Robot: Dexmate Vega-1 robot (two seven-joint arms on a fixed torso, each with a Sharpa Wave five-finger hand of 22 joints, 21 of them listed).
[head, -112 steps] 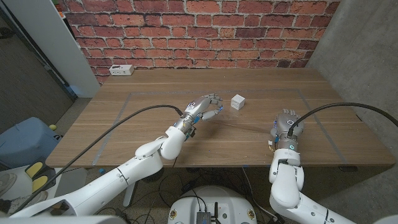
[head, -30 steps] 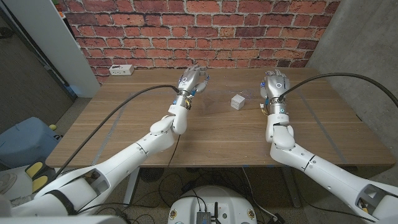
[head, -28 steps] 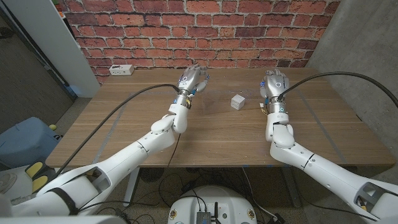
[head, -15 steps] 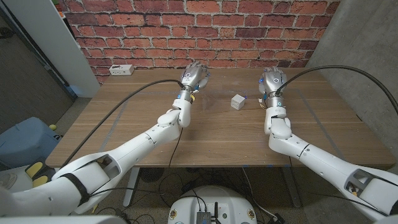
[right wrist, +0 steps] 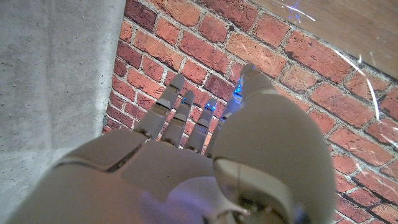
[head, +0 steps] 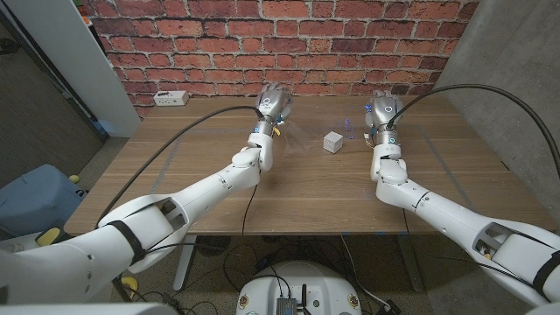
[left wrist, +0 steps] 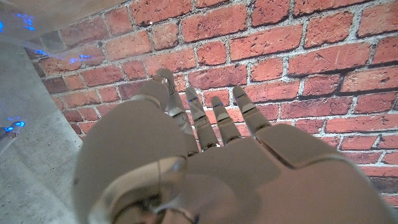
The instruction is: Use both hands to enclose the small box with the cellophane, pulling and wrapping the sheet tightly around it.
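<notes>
A small white box (head: 332,142) stands on the wooden table (head: 289,188) between my two arms. The clear cellophane (head: 300,131) hangs crinkled in the air behind and around the box, showing blue glints. My left hand (head: 273,102) is raised over the far part of the table, left of the box, and holds one side of the sheet. My right hand (head: 381,109) is raised to the box's right and holds the other side. Past my left hand (left wrist: 205,162) the cellophane (left wrist: 43,28) shows against the bricks. It glints again, as cellophane (right wrist: 348,56), beyond my right hand (right wrist: 205,168). Both grips are hidden behind the hands' backs.
A white socket block (head: 169,98) lies at the table's far left corner. A brick wall (head: 350,44) closes the back and a concrete wall (head: 516,79) the right. Thin marked lines (head: 166,162) frame the tabletop. A blue container (head: 35,199) stands on the floor at the left.
Both hands have gone from over the middle of the table up and towards the far side, lifting the cellophane with them. The box has stayed in place.
</notes>
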